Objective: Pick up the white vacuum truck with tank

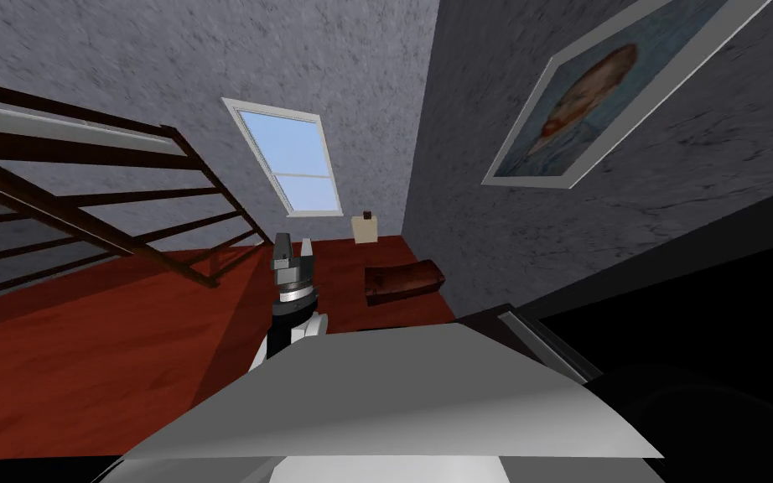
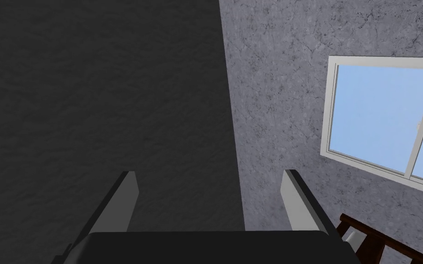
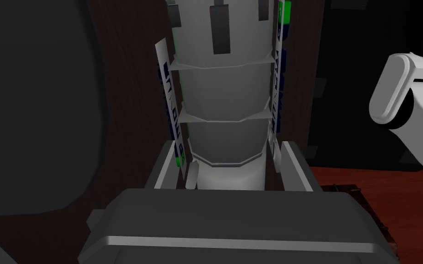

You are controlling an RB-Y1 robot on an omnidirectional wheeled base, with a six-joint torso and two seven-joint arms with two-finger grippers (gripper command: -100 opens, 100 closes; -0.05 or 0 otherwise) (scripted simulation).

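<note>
At the far left a dark brown rail (image 1: 83,193) of slanted bars stands over the red-brown floor (image 1: 83,352). To the right of it, in the grey wall, there is a window (image 1: 288,159) with blue sky. Below the window the left gripper (image 1: 293,247) hangs above the floor and points toward that wall. In the left wrist view its jaws are wide apart, with nothing between them. Just to the right of this gripper a small cream block (image 1: 365,228) with a dark top stands at the foot of the wall, in the corner. Nearer, a low brown box (image 1: 404,281) lies on the floor, close to the right wall. Higher on this wall hangs a picture (image 1: 607,92) in a light frame. At the far right there is a black area (image 1: 712,352).

The right gripper (image 3: 228,149) holds the truck (image 3: 224,91). In the right wrist view its jaws are narrow and press the two sides of the truck at its near end, one jaw on each side. The tank of the truck is white-grey and round, with raised bands across it, and it runs straight away from the gripper. Along each side of the tank there is a thin white strip with dark blue and green marks. Behind the truck is a dark brown panel (image 3: 128,114), and beside the panel a large dark rounded shape (image 3: 31,105). I cannot tell if the truck rests on something or is lifted.
</note>
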